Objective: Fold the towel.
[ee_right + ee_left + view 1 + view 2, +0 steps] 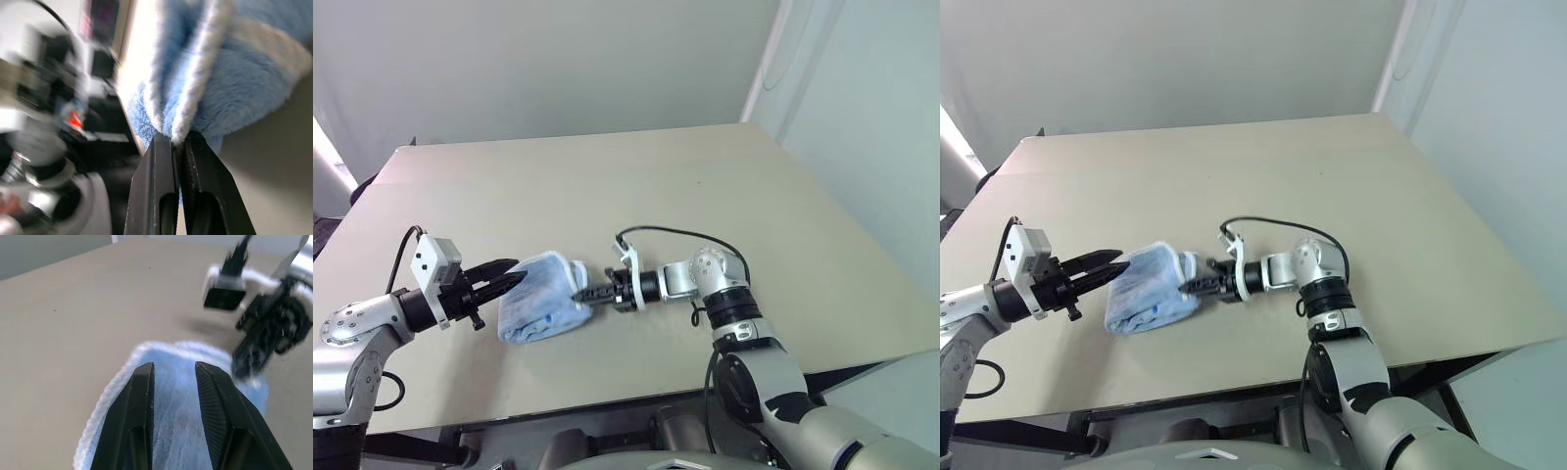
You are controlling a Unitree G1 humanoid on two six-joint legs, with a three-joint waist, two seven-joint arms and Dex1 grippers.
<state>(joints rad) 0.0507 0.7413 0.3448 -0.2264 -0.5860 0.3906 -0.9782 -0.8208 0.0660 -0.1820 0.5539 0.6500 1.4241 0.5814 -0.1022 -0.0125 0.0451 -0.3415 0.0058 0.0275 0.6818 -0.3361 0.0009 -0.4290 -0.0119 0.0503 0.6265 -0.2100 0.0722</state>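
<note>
The towel (543,294) is a light blue terry cloth with white edging, bunched into a thick fold on the tan table (607,176) between my two grippers. My right gripper (579,293) comes in from the right, pointing left. It is shut on the towel's white-stitched edge (195,93), which the right wrist view shows pinched between the fingers. My left gripper (514,274) reaches in from the left with its jaws partly apart. Its fingertips (146,369) lie over the towel's left edge, and blue cloth (173,431) shows in the gap between them.
The table's front edge (607,401) runs close below the towel, and its right edge (862,245) slants away at the right. A black cable (675,233) loops above my right wrist. Pale walls stand behind the table.
</note>
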